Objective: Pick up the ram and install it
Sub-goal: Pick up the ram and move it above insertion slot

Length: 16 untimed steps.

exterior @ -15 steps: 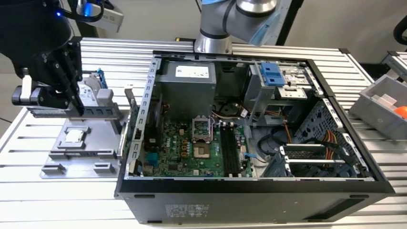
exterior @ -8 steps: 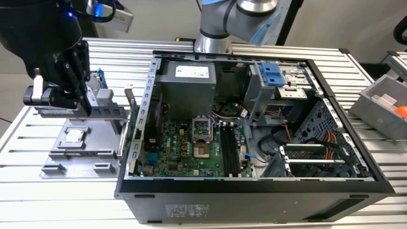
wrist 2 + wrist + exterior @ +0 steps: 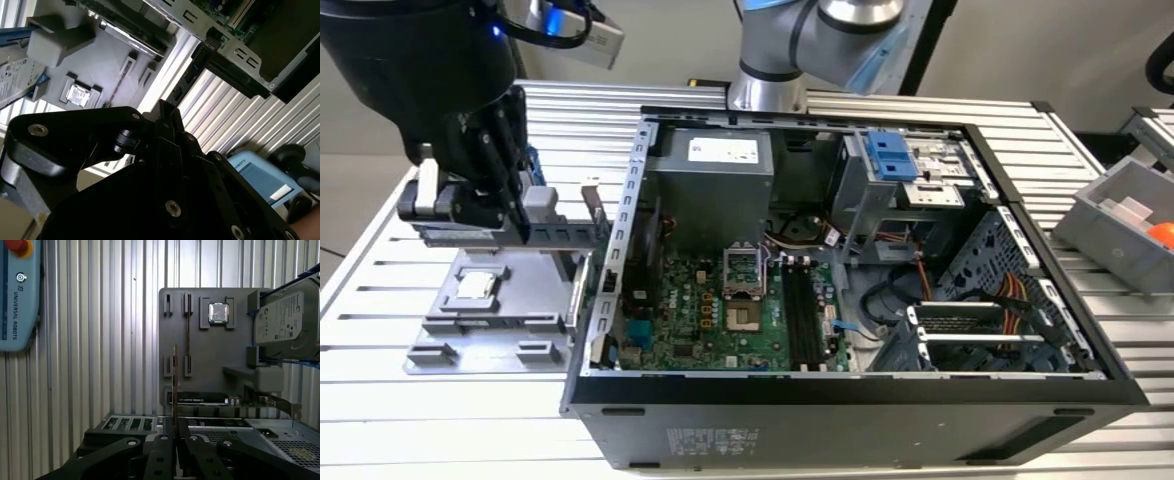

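Note:
The ram (image 3: pixel 174 382) shows edge-on in the first wrist view as a thin stick running out from between my fingertips. My gripper (image 3: pixel 175 424) is shut on its middle. In the exterior view my gripper (image 3: pixel 478 195) hangs over the grey holder tray (image 3: pixel 494 320), to the exterior view's left of the open computer case (image 3: pixel 854 385). The long black motherboard slots (image 3: pixel 802 312) lie inside the case, apart from the gripper. On the tray a narrow groove (image 3: pixel 188 335) lies beside the held stick.
The tray also carries a small square silver processor chip (image 3: pixel 218 312) and a silver hard drive in a blue frame (image 3: pixel 285 322). A teach pendant (image 3: pixel 17 295) lies on the slatted table. A grey bin (image 3: pixel 1127 225) stands at the exterior view's right.

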Tool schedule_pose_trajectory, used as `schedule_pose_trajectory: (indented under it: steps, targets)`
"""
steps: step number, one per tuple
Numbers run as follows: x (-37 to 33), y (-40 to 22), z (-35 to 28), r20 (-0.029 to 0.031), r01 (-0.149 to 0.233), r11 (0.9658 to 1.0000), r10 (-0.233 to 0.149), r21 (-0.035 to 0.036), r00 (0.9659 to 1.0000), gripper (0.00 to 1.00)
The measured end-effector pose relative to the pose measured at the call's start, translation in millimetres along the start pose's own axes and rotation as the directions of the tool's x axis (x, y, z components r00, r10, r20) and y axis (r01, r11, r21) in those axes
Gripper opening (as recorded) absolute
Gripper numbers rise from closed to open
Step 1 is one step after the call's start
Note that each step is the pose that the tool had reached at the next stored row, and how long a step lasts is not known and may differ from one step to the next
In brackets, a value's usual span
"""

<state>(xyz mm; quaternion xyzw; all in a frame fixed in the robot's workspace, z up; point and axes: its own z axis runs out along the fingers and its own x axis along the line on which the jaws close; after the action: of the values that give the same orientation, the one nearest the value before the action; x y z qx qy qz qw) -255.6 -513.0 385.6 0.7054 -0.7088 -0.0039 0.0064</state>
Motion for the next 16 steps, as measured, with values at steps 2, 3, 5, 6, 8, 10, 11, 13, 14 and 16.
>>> schedule_pose_trajectory:
  steps: [2,3,5,6,8,10,11,13,14,16]
  targets:
    - [0.0,-3.6,-0.1,-0.0001,0.000,1.0000,0.000,-0.0002,1.0000,0.00]
    - [0.0,-5.4,-0.1,0.0000,0.000,1.0000,0.000,-0.0002,1.0000,0.00]
    - [-0.1,-8.9,-0.2,-0.0001,0.000,1.0000,0.000,-0.0004,1.0000,0.00]
    - [-0.1,-10.6,-0.1,0.0000,0.000,1.0000,0.000,-0.0003,1.0000,0.00]
    - [-0.1,-14.0,-0.3,-0.0001,0.000,1.0000,0.000,-0.0006,1.0000,0.00]
    - [-0.1,-17.4,-0.3,-0.0001,0.000,1.0000,0.000,-0.0007,1.0000,0.00]
    - [-0.1,-19.0,-0.3,0.0000,0.000,1.0000,0.000,-0.0007,1.0000,0.00]
    - [-0.1,-22.3,-0.3,0.0000,0.000,1.0000,0.000,-0.0008,1.0000,0.00]
    - [-0.1,-24.0,-0.4,-0.0001,0.000,1.0000,0.000,-0.0009,1.0000,0.00]
    - [-0.1,-27.4,-0.4,0.0000,0.000,1.0000,0.000,-0.0009,1.0000,0.00]
